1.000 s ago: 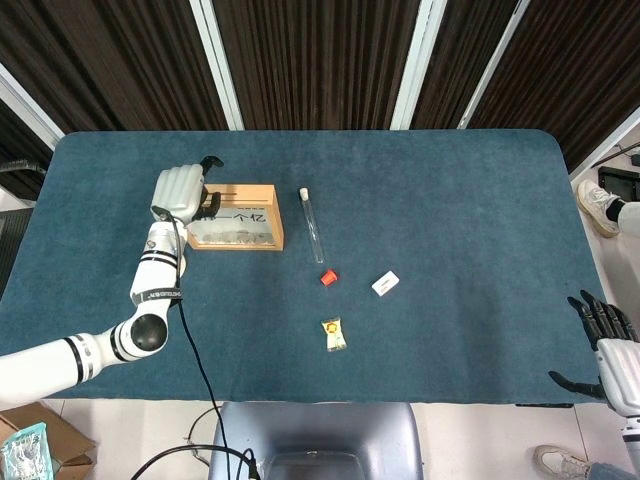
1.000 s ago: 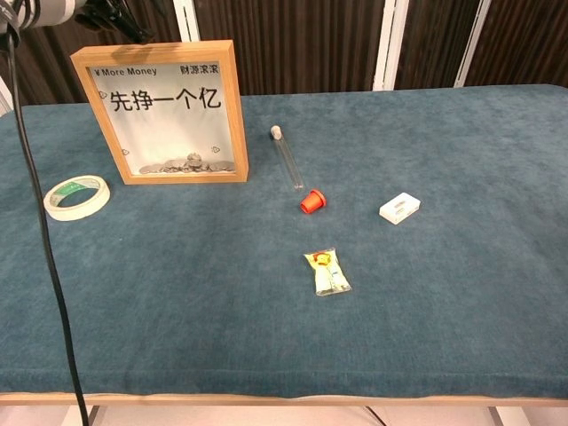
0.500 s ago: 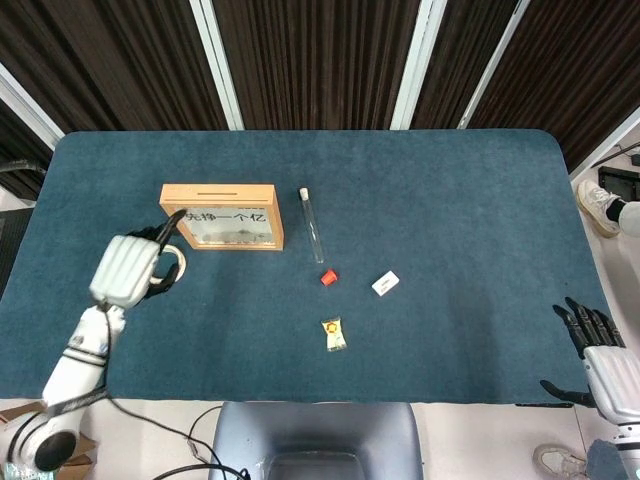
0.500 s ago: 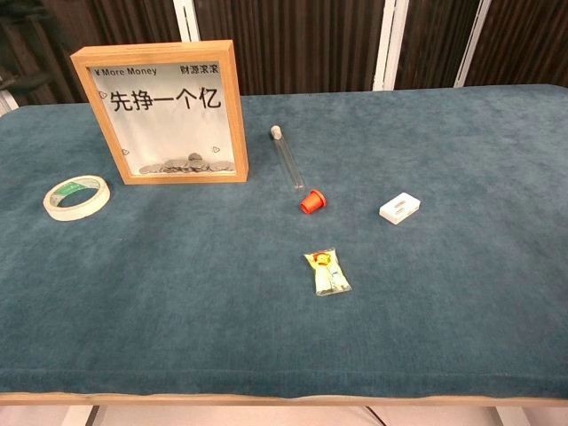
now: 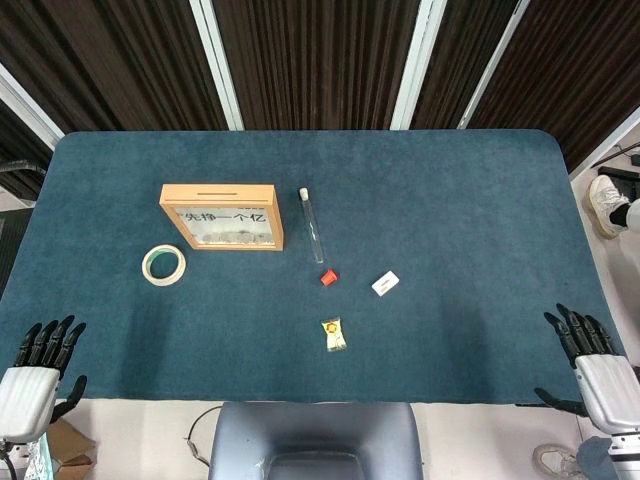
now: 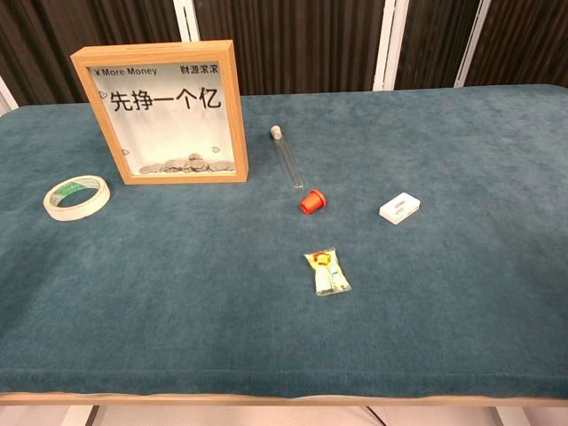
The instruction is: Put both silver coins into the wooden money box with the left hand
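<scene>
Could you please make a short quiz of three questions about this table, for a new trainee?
1. True or false: the left hand holds a coin.
2. Which thing lies closest to the red cap? A) roll of tape B) glass tube C) small white box
3. Fill in: loose coins on the blue table, outside the wooden money box: ____.

Key
1. False. It is at the near table edge with fingers apart, empty, like the right hand.
2. B. The tube's lower end is just above the cap.
3. None visible; a pile of coins shows only inside the box, behind its window.
</scene>
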